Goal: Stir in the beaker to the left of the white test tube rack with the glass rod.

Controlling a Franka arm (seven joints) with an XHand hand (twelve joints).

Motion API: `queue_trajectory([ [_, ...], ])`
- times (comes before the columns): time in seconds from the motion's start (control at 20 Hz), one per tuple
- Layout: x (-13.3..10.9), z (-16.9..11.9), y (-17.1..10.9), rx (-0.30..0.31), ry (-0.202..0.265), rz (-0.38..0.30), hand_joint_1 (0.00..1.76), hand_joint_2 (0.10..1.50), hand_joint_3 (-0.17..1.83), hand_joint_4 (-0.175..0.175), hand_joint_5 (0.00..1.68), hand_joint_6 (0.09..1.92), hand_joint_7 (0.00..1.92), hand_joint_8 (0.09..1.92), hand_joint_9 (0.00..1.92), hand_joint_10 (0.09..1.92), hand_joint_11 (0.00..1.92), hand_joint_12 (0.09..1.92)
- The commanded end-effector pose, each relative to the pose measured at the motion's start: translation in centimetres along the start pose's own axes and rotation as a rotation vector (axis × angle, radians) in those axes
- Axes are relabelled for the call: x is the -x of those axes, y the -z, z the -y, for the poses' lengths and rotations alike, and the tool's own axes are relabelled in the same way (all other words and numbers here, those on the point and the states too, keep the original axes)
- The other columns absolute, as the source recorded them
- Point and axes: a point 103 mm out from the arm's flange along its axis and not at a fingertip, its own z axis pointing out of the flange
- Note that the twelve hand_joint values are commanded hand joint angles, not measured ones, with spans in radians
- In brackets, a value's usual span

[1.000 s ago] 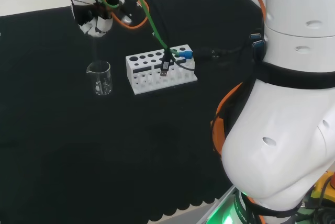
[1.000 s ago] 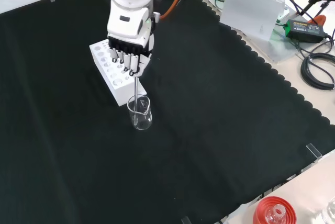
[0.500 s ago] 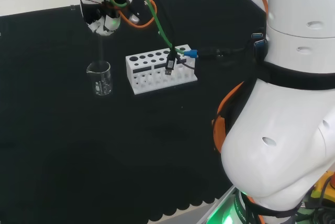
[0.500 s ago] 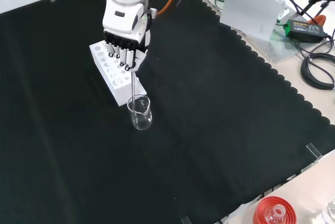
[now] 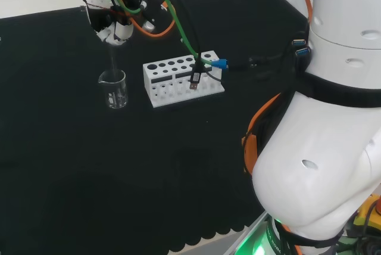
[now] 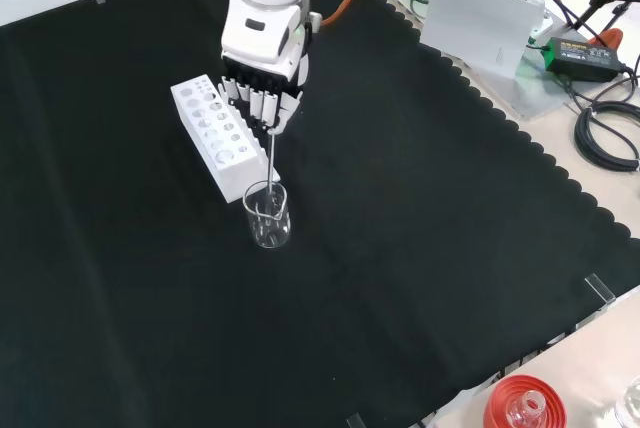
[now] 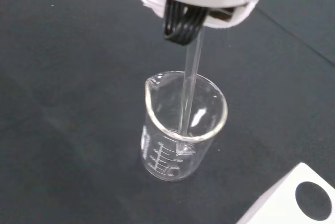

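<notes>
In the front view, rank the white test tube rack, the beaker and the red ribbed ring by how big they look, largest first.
1. White test tube rack.
2. Red ribbed ring, though cut off by the frame edge and nearer the camera, so unsure.
3. Beaker.

The beaker (image 7: 184, 124) and the glass rod (image 7: 190, 80) are clear, smooth and glossy, catching bright glints along rim and shaft. The cloth (image 6: 420, 198) over the counter is matt black fabric with a scalloped edge, while the test tube rack (image 5: 182, 78) looks like smooth, matt white plastic. The hand (image 6: 262, 88) has a glossy white shell and white fingers with dull black knuckles.
</notes>
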Motion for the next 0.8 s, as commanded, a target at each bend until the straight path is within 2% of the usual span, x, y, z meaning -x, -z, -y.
queue_trajectory([
  [0.05,-0.8,-0.7,0.2,-0.002,0.007,-0.009,1.33,0.62,0.75,-0.175,1.2,0.6,1.34,0.85,1.71,0.64,1.61,0.77],
  [0.45,-1.4,-1.6,0.5,0.004,0.024,-0.008,1.33,0.62,0.75,-0.175,1.2,0.6,1.34,0.85,1.71,0.64,1.61,0.77],
  [0.8,-0.7,-3.2,0.3,0.002,0.039,0.009,1.33,0.62,0.75,-0.175,1.2,0.6,1.34,0.85,1.71,0.64,1.61,0.77],
])
